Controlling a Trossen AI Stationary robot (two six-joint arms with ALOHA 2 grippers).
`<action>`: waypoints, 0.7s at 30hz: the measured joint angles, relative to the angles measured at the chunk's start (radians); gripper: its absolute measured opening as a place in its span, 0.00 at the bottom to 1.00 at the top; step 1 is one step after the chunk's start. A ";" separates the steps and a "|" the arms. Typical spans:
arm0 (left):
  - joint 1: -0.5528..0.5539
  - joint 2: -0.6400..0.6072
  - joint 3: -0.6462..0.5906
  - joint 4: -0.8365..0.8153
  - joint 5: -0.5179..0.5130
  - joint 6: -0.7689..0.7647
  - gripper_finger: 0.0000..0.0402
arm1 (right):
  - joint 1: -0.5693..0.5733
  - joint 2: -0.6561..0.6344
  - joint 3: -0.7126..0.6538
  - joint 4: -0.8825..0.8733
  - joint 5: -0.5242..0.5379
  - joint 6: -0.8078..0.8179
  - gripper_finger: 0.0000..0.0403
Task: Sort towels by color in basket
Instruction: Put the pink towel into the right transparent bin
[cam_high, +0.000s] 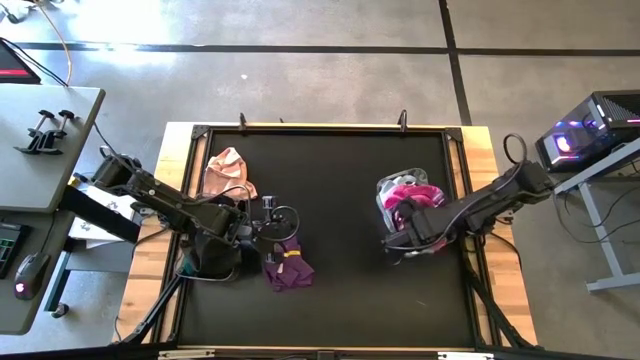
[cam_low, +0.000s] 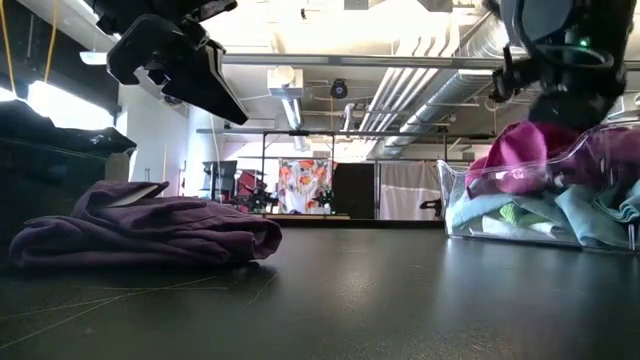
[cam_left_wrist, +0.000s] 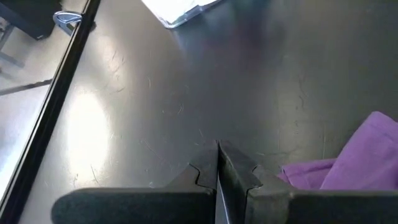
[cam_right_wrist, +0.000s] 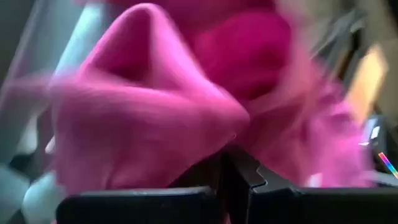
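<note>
Magenta towel (cam_right_wrist: 149, 106), one of several heaped and half-hidden in the clear basket (cam_high: 386, 190) right of centre, sits pinched in the closed right pincer (cam_right_wrist: 224, 163), while one purple towel (cam_high: 287, 266) and one pink towel (cam_high: 228, 172) lie on the black worktop (cam_high: 340, 290) left, beside the left pincer (cam_left_wrist: 217, 163), closed and empty.

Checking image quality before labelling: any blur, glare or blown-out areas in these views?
Right wrist view: the magenta towel fills the frame, soft and smeared, especially toward the edges. Left wrist view: a bright patch of glare on the black table, otherwise sharp. Low view: ceiling lights blown out, the purple towel dim but readable. High view: evenly lit, no glare.
</note>
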 joint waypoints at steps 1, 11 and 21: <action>0.000 0.000 0.000 0.000 0.000 0.000 0.00 | -0.007 0.000 -0.019 0.047 -0.022 -0.036 0.00; -0.003 0.000 0.000 0.000 0.000 0.001 0.00 | -0.120 0.000 -0.164 0.304 -0.123 -0.049 0.12; -0.003 0.000 0.000 -0.002 0.000 0.002 0.00 | -0.157 -0.014 0.070 0.098 -0.160 -0.129 0.47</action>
